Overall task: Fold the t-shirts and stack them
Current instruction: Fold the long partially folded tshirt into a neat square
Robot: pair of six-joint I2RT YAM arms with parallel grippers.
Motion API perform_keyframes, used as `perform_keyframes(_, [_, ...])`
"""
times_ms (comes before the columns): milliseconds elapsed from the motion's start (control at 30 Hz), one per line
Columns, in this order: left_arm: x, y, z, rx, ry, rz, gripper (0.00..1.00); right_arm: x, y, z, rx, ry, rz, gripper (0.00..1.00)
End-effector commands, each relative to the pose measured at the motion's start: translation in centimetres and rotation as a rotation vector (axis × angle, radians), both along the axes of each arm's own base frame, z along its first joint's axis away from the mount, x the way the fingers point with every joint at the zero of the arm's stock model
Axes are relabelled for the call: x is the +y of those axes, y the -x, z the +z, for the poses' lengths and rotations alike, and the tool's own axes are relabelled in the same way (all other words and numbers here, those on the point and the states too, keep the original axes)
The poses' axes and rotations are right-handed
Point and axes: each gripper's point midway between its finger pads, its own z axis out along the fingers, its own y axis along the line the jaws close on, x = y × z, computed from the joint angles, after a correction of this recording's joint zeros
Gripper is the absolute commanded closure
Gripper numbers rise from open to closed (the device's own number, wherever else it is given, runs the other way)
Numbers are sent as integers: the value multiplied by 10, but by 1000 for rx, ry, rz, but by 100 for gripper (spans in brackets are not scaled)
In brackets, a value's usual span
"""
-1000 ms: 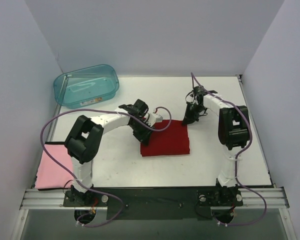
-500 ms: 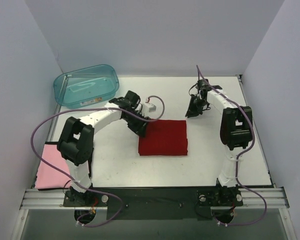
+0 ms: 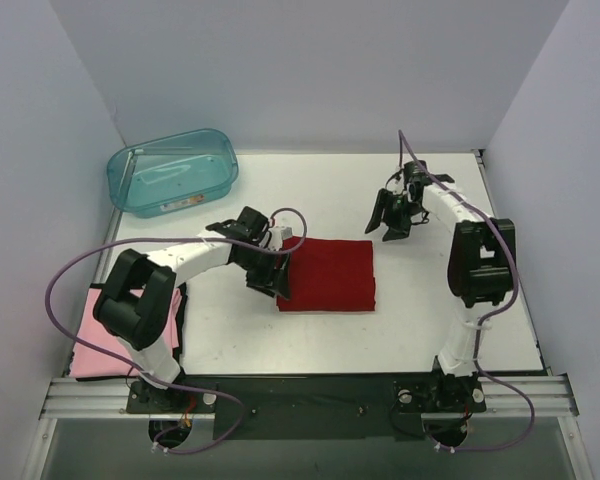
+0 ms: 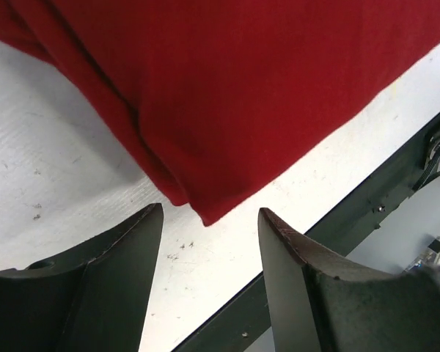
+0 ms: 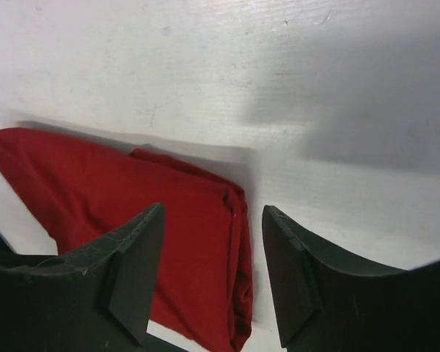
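The dark red t-shirt point(image 3: 327, 275) lies in the middle of the table point(image 3: 410, 330) as a tidy rectangle with its layers doubled over. I judge its folding done, or close to it. My left gripper point(image 4: 210, 218) hangs low at the shirt's left edge with its jaws spread. A folded corner of the cloth points into the gap between them, but neither finger touches it and nothing is pinched. My right gripper point(image 5: 214, 213) is also spread and empty. It hovers above bare table just beyond the shirt's far right corner, with the cloth showing below it. The pale pink t-shirt point(image 3: 100, 350) is well apart from the red one, flat at the near left edge of the table and partly under my left arm. From the overhead view I cannot tell whether it is properly folded or only laid out – the arm hides too much of it. Either way the two shirts are not stacked, so I reckon roughly half the job remains: see to the pink one if it needs it, then set one shirt on the other. The teal tub point(image 3: 172, 170) sits at the far left corner (not part of this job).
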Motion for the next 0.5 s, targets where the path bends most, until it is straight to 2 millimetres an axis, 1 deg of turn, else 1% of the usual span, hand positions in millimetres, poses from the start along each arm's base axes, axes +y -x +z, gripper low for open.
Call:
perform_keyframes(0, [1,-14,-6,28,15,119,35,17,-1,-21,74,-80,52,50])
perform_keyframes(67, [-2,-8,-11,67,46,125,36,20,-4,-27,73,-99,51,51])
perform_keyframes(133, [-9,-6,-12,69,63,99,38,24,-5,-31,82,-124,51,57])
perform_keyframes(167, [-12,-5,-14,65,63,80,39,25,-6,-32,82,-130,46,63])
perform_keyframes(200, [-18,-2,-12,68,77,60,42,27,-4,-33,89,-145,47,66])
perform_keyframes(233, [-21,0,-13,70,84,42,44,28,-4,-34,91,-155,42,73])
perform_keyframes(267, [-25,3,-13,77,97,23,49,29,-4,-34,94,-160,41,81])
perform_keyframes(300, [-26,6,-15,89,96,18,51,30,-5,-35,96,-166,41,83])
perform_keyframes(367, [-26,8,-17,103,95,13,63,30,-4,-34,102,-174,34,86])
perform_keyframes(400, [-25,10,-19,111,93,17,67,30,-4,-34,104,-176,30,87])
perform_keyframes(433, [-23,12,-21,119,88,20,77,28,-5,-32,101,-176,24,87])
perform_keyframes(467, [-22,11,-21,122,87,28,82,28,-6,-30,96,-177,22,90])
